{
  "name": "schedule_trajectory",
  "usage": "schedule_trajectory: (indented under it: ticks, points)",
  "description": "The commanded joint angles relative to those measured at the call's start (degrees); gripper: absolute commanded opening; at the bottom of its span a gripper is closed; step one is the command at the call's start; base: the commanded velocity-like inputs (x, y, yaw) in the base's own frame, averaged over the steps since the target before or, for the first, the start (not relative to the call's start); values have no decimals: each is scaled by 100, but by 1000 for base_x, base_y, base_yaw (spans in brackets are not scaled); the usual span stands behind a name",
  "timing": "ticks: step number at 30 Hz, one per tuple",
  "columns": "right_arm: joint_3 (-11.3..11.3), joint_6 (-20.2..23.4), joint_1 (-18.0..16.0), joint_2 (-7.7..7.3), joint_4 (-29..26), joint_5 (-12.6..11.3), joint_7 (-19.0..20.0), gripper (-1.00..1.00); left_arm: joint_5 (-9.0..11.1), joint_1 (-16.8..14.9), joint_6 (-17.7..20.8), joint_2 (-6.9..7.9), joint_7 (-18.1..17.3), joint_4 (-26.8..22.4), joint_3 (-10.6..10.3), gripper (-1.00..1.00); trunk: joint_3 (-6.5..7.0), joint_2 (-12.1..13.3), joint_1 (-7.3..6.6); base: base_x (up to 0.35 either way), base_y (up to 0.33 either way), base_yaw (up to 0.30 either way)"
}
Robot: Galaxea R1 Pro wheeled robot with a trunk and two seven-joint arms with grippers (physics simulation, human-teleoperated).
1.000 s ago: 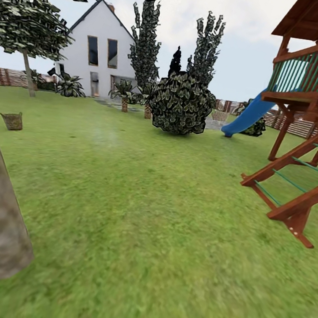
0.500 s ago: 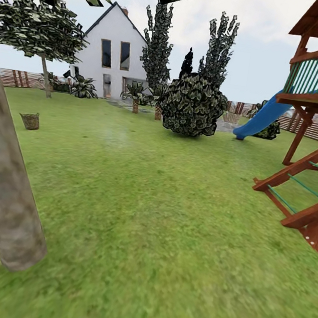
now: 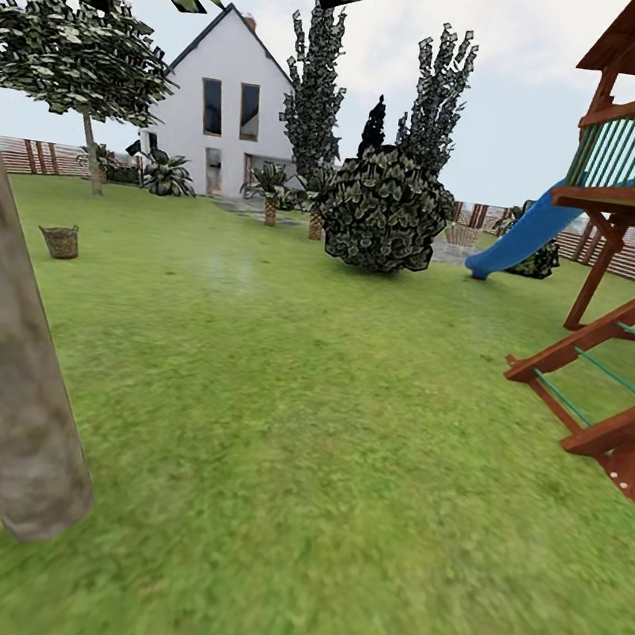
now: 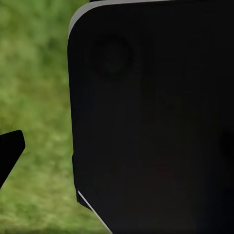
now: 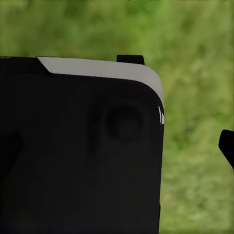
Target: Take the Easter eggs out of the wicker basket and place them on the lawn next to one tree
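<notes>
Nearest, a thick pale grey-beige mottled tree trunk (image 3: 14, 396) rises from the mottled green lawn (image 3: 315, 479); neither gripper's opening can be judged. Far off sits the small tan-brown wicker basket (image 3: 61, 241), eggs undiscernible, so this looks like the approach step: driving up to it comes next.

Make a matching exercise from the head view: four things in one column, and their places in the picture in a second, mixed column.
Things:
1. small round tan-brown wicker basket
2. thick pale grey-beige tree trunk
3. blue plastic slide
4. white house with a dark roof

Places:
A. near left, on the lawn
B. far back, left of centre
C. right, against the wooden play tower
D. middle distance, left, on the lawn

Pairs: 1-D, 2-A, 3-C, 4-B
</notes>
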Motion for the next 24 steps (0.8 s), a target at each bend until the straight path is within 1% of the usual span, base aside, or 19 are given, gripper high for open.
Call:
schedule_trajectory:
  ticks: [1, 8, 24]
  points:
    - [1, -19, -3, -1, 3, 5, -1, 100, 4, 3, -7, 0, 0, -9, 2, 100, -4, -2, 0, 0, 0, 0]
    - [-3, -16, -3, 1, 2, -2, -7, 100, 4, 3, -7, 0, 0, -7, 3, 100, -14, -2, 0, 0, 0, 16]
    - [-3, -10, -3, 15, 11, -4, -7, 100, 4, 3, -7, 0, 0, -6, 2, 100, -147, -2, 0, 0, 0, 126]
